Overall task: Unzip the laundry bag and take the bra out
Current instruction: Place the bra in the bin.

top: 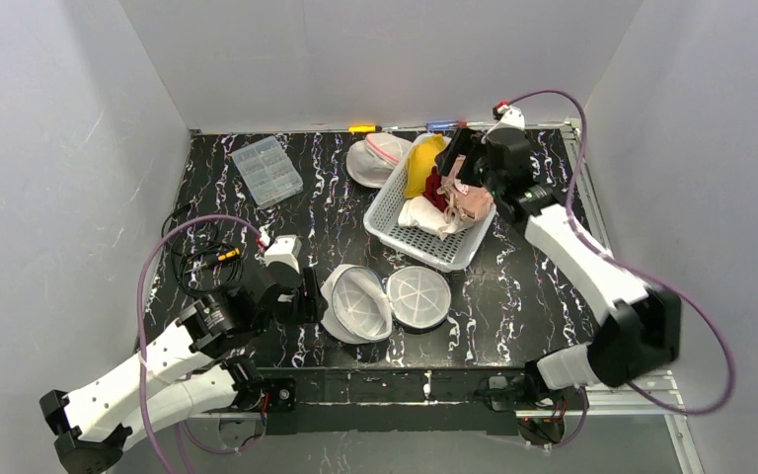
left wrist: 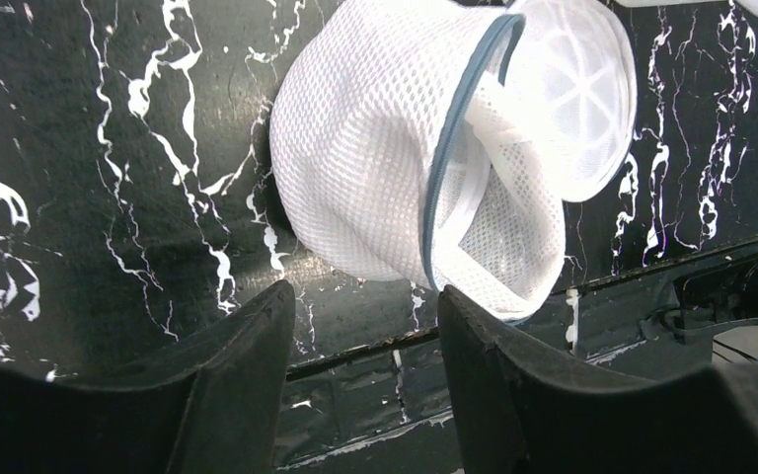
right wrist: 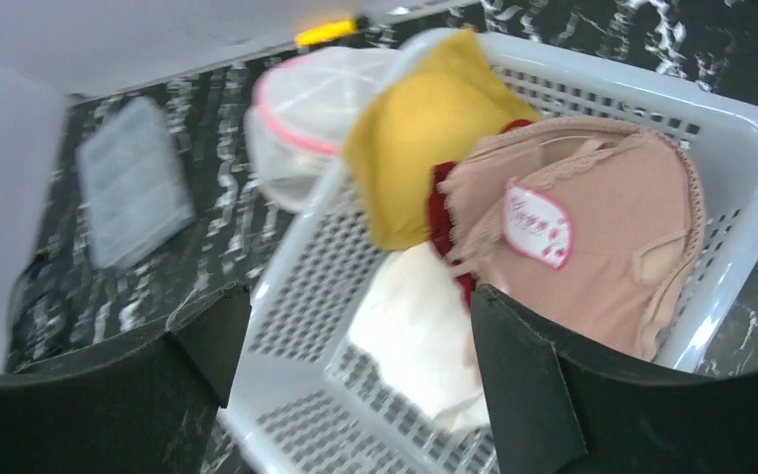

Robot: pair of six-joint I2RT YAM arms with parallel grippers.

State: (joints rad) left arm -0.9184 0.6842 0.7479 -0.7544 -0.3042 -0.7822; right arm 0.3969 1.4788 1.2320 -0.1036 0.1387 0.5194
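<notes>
The white mesh laundry bag [top: 358, 306] lies unzipped near the table's front edge, its round lid [top: 419, 296] flipped open to the right. In the left wrist view the bag [left wrist: 375, 158] shows a blue-grey zip edge and a hollow inside. My left gripper [top: 308, 294] [left wrist: 365, 308] stands open just left of the bag, with nothing between its fingers. A beige bra [top: 472, 202] [right wrist: 592, 227] with a pink tag lies in the white basket [top: 424, 249] [right wrist: 750, 158]. My right gripper [top: 459, 166] [right wrist: 355, 306] hovers open over the basket, holding nothing.
The basket also holds a yellow garment [right wrist: 424, 138], a red one [right wrist: 444, 212] and a white one [right wrist: 424, 336]. A second mesh bag with pink trim [top: 380, 158] sits to the left of it, near its back end. A clear compartment box [top: 266, 170] and loose cables [top: 202, 262] lie at the left.
</notes>
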